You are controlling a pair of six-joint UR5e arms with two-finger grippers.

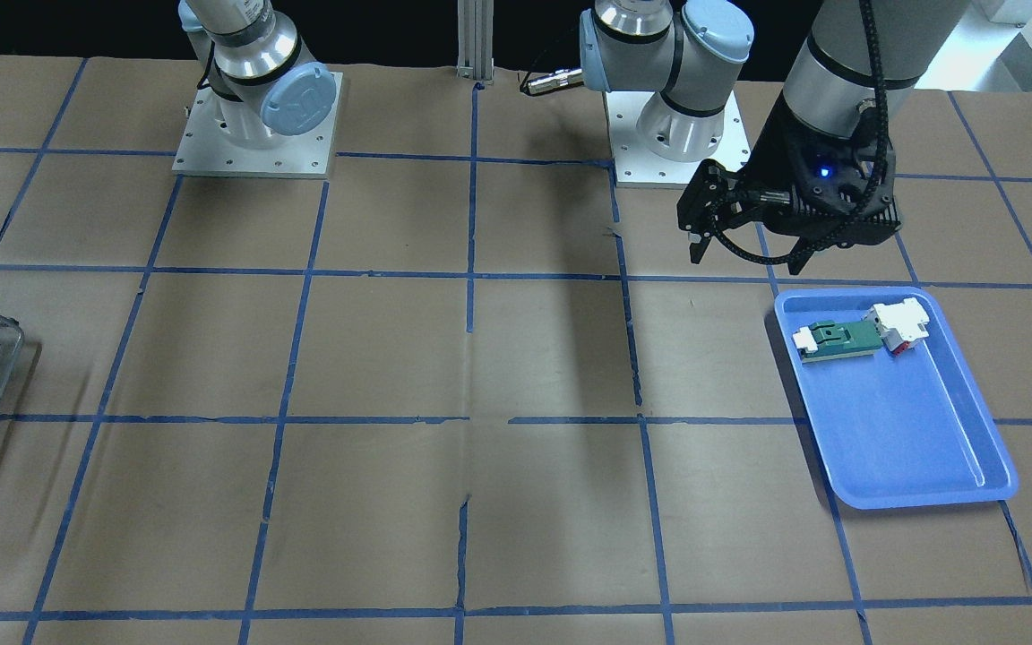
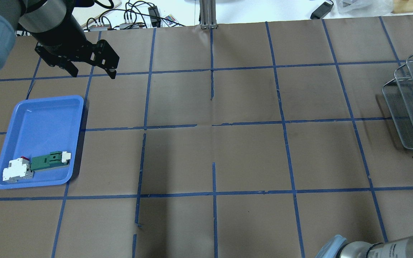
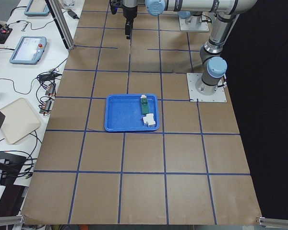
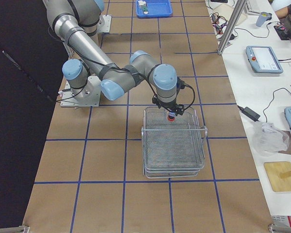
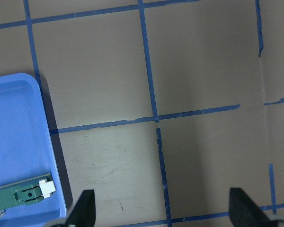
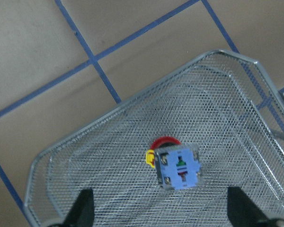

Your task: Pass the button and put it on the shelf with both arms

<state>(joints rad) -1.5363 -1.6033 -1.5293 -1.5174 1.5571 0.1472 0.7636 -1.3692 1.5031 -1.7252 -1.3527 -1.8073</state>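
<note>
Brown table, wire shelf (image 6: 109,156) at its end. The button (image 6: 177,165) sits in it, just below the open right gripper (image 6: 161,207).

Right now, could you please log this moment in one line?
left gripper: open, empty | right gripper: open, above shelf | button: on shelf

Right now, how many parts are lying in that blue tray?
2: a green-and-white flat part and a white-and-red block right beside it, both at the end of the blue tray nearest the robot. Nothing looks hidden.
</note>
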